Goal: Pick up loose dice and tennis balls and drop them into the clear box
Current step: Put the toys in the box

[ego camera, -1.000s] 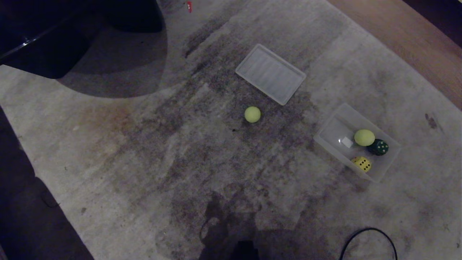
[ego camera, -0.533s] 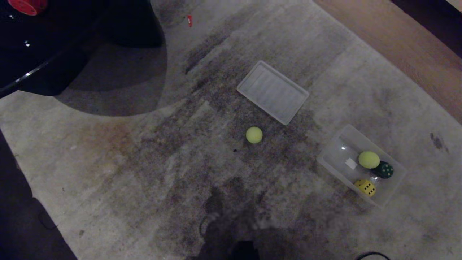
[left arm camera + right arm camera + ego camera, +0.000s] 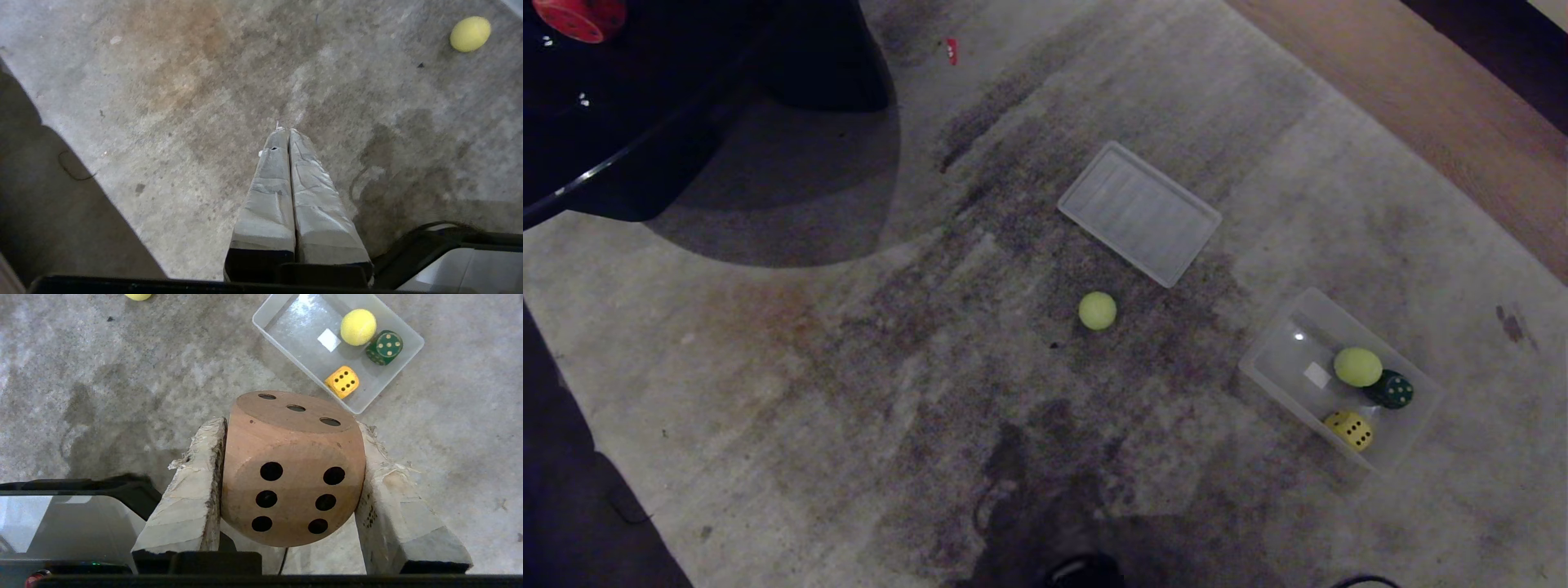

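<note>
Neither arm shows in the head view. In the left wrist view the left gripper [image 3: 288,130] rises from the bottom centre of the frame, its two pale, tape-wrapped fingers [image 3: 269,192] pressed flat together along their whole length with nothing between them. In the right wrist view the right gripper [image 3: 292,428] fills the lower centre of the frame, its worn, padded fingers [image 3: 192,498] spread apart and clamped on either side of a large beige-pink rounded die with black pips [image 3: 292,465].
</note>
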You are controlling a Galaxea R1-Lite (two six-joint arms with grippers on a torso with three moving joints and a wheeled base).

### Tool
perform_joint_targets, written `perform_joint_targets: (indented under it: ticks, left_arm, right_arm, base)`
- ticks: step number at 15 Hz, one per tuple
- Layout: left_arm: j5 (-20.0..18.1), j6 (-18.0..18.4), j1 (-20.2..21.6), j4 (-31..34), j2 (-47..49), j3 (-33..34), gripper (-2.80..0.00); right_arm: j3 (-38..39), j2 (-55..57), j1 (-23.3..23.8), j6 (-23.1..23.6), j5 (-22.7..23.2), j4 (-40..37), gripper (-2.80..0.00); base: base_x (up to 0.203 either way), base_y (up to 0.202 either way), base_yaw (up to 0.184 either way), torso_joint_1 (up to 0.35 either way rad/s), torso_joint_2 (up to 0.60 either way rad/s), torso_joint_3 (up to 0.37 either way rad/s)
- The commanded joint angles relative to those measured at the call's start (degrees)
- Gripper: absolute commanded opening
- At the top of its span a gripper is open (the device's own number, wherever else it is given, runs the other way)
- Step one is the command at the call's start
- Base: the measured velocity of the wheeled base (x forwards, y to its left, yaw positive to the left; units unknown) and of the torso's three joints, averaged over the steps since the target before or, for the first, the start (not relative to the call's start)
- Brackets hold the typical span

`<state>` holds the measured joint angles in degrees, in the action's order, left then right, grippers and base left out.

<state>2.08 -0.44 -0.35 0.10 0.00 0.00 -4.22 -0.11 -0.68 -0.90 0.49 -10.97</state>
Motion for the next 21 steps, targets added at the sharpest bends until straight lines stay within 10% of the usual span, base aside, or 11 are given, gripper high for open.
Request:
perform_joint_targets:
  ticks: [1,21]
  left_arm:
    - [0.02,0.00,0.00,-0.01,0.09,0.09,-2.80]
    - [0.02,-0.09,0.00,-0.10,0.09,0.09,-2.80]
  right_arm:
    - [-0.06,0.11,-0.02,-0.06,0.04,-0.10,-2.80]
    - [0.00,0.11,-0.02,-0.24,0.04,-0.01,-2.80]
  base:
    - [0.000,0.000,0.000,0.000,0.00,0.000]
    - [0.001,0.003,-0.056,0.002,0.00,-0.059]
